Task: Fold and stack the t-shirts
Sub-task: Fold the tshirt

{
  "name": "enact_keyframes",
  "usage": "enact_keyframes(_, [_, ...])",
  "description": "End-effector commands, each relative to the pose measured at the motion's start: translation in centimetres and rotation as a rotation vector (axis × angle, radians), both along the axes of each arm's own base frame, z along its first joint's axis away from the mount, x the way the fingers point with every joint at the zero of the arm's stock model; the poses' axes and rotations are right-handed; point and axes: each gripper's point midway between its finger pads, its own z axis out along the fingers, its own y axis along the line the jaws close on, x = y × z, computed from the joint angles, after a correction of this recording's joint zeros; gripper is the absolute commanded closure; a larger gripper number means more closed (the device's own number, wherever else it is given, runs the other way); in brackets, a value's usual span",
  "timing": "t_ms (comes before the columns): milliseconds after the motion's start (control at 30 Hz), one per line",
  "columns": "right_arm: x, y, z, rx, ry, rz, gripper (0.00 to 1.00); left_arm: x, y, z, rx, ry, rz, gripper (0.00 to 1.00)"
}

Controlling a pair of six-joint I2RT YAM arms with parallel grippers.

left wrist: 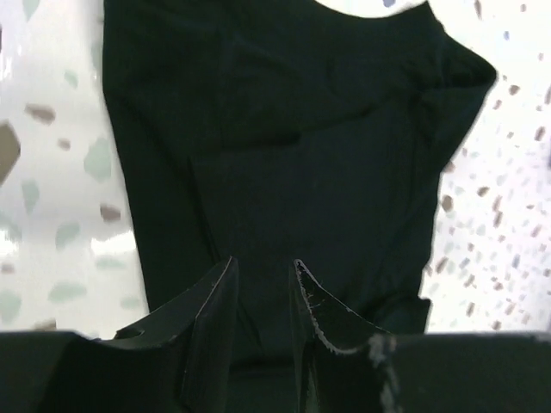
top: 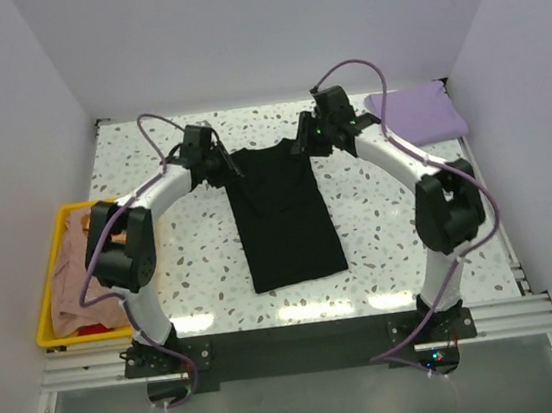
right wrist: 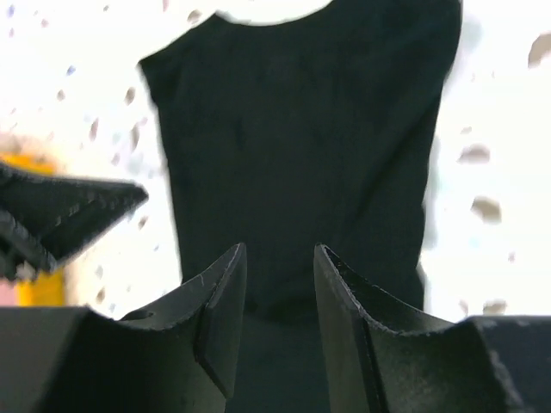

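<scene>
**Workpiece position.** The black t-shirt [top: 286,220] lay flat at the centre of the table [top: 379,224], collar toward the far side and hem toward the near side. Its sides appeared already turned inward, giving a narrow strip. This would suit a lengthwise fold from collar to hem.

**Left arm.** The left gripper [left wrist: 264,261] was stationed at the far left shoulder of the black shirt. Its fingers stood apart with a narrow gap, and black cloth showed between and beyond them. No firm pinch on the fabric could be confirmed.

**Right arm.** The right gripper [right wrist: 279,247] was stationed at the far right shoulder, mirroring the left. Its fingers were likewise spread, with cloth below the gap.

**Reason for placement.** A gripper at each shoulder probably allows the collar edge to be lifted evenly, so that the cloth does not skew when carried toward the hem.

**Other garments.** The lavender t-shirt [top: 418,113] lay folded at the far right corner, apparently the base of the stack. The peach-tan t-shirt [top: 75,276] lay crumpled in the yellow tray [top: 56,339] at the left, not yet folded.
</scene>
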Motion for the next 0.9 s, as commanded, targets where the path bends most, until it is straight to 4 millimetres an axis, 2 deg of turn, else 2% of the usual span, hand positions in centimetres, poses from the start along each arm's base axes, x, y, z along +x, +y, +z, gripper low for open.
enact_keyframes(0, [5.1, -0.4, -0.2, -0.105, -0.044, -0.034, 0.59, 4.5, -0.5, 1.4, 0.019, -0.1, -0.066, 0.64])
enact_keyframes(33, [5.9, -0.3, -0.7, -0.118, -0.04, -0.038, 0.59, 6.1, -1.1, 1.1, 0.018, -0.108, -0.09, 0.64])
enact_keyframes(67, [6.6, -0.3, -3.3, -0.153, -0.001, -0.039, 0.6, 6.5, -1.1, 0.4, 0.049, -0.093, -0.109, 0.63])
enact_keyframes(100, [7.9, 0.0, -2.5, -0.154, -0.027, -0.046, 0.6, 7.3, -1.2, 0.3, 0.063, -0.102, -0.121, 0.62])
enact_keyframes(133, [8.4, 0.1, -3.0, -0.166, -0.025, -0.045, 0.6, 8.4, -1.7, -0.1, 0.065, -0.113, -0.145, 0.62])
enact_keyframes(167, [8.7, 0.0, -5.0, -0.192, 0.01, -0.039, 0.6, 8.8, -1.9, -0.4, 0.081, -0.119, -0.179, 0.59])
enact_keyframes(200, [9.4, 0.3, -4.6, -0.189, -0.005, -0.038, 0.6, 9.7, -2.2, 0.2, 0.083, -0.144, -0.198, 0.59])
enact_keyframes(233, [9.8, 0.0, -5.1, -0.208, -0.004, -0.046, 0.6, 9.8, -2.4, -1.2, 0.092, -0.124, -0.226, 0.58])
enact_keyframes(367, [10.8, 0.3, -6.8, -0.223, 0.006, -0.046, 0.6, 10.4, -2.1, -2.9, 0.148, -0.127, -0.263, 0.5])
enact_keyframes(433, [11.3, 0.4, -7.5, -0.231, 0.008, -0.053, 0.6, 10.7, -2.0, -3.6, 0.161, -0.125, -0.272, 0.48])
enact_keyframes(667, [11.4, 0.2, -8.7, -0.24, 0.015, -0.064, 0.59, 10.3, -3.5, -5.2, 0.157, -0.123, -0.348, 0.5])
enact_keyframes(867, [11.4, 0.6, -9.1, -0.229, 0.02, -0.063, 0.59, 10.0, -4.4, -5.2, 0.131, -0.135, -0.381, 0.55])
